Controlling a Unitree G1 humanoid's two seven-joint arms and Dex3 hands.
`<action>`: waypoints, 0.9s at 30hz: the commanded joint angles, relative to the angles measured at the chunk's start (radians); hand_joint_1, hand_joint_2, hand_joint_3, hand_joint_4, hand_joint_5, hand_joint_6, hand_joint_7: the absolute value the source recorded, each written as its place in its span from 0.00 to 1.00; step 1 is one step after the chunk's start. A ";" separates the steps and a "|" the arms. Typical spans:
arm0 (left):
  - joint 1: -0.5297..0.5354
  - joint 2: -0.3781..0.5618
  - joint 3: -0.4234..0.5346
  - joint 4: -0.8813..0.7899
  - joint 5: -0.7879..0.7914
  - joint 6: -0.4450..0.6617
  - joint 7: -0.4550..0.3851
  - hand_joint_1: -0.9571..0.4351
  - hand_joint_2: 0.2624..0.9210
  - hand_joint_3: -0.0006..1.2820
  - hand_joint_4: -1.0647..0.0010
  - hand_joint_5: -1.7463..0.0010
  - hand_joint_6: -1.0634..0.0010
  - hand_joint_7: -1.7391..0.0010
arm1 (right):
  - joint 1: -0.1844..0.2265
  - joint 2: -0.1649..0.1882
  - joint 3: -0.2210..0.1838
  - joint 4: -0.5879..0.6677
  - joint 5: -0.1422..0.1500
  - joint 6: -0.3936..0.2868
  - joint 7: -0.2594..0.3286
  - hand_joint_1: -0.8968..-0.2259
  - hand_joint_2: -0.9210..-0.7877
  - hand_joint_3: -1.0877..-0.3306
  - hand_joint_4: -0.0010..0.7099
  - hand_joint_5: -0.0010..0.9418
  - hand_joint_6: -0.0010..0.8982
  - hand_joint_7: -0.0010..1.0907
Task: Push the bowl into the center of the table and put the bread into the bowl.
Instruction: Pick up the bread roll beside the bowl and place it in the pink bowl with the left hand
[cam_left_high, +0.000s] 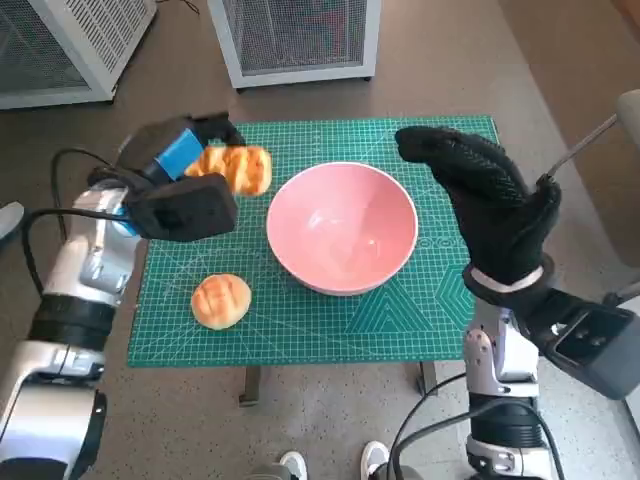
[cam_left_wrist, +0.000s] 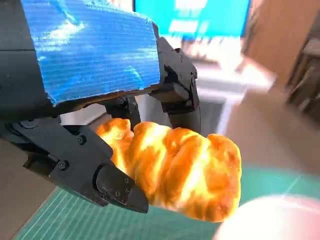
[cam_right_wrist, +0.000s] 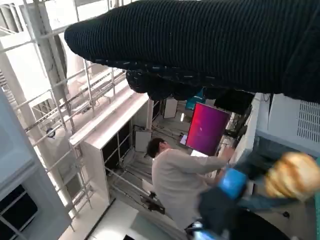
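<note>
In the left hand (cam_left_high: 180, 185)'s pinch, a golden, glossy, ridged bread (cam_left_high: 238, 168), browned along its folds

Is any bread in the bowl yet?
No, the pink bowl is empty; the left hand holds one bread beside it, and a round bun lies on the mat.

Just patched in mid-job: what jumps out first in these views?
The pink bowl sits about mid-mat on the green cutting mat, with nothing in it. The left hand holds a golden braided bread in the air just left of the bowl; the left wrist view shows its black fingers clamped around the loaf. A second round bun lies on the mat near the front left, and the gloved right hand hovers right of the bowl.
</note>
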 joint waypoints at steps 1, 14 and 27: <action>0.076 0.018 0.068 -0.239 -0.019 0.026 -0.001 0.69 1.00 0.09 0.39 0.30 0.47 0.29 | 0.016 -0.002 0.003 0.007 0.013 0.012 0.017 0.77 0.00 0.74 0.72 0.02 0.06 0.76; 0.119 -0.035 0.041 -0.515 0.015 0.027 -0.049 0.69 1.00 0.06 0.36 0.31 0.42 0.34 | 0.030 -0.007 0.007 -0.019 0.007 0.019 0.013 0.78 0.00 0.73 0.72 0.03 0.05 0.78; 0.090 -0.113 -0.026 -0.449 -0.025 -0.067 -0.124 0.69 1.00 0.12 0.45 0.24 0.48 0.32 | 0.046 -0.011 0.002 -0.041 0.006 0.039 0.004 0.78 0.00 0.74 0.73 0.03 0.05 0.78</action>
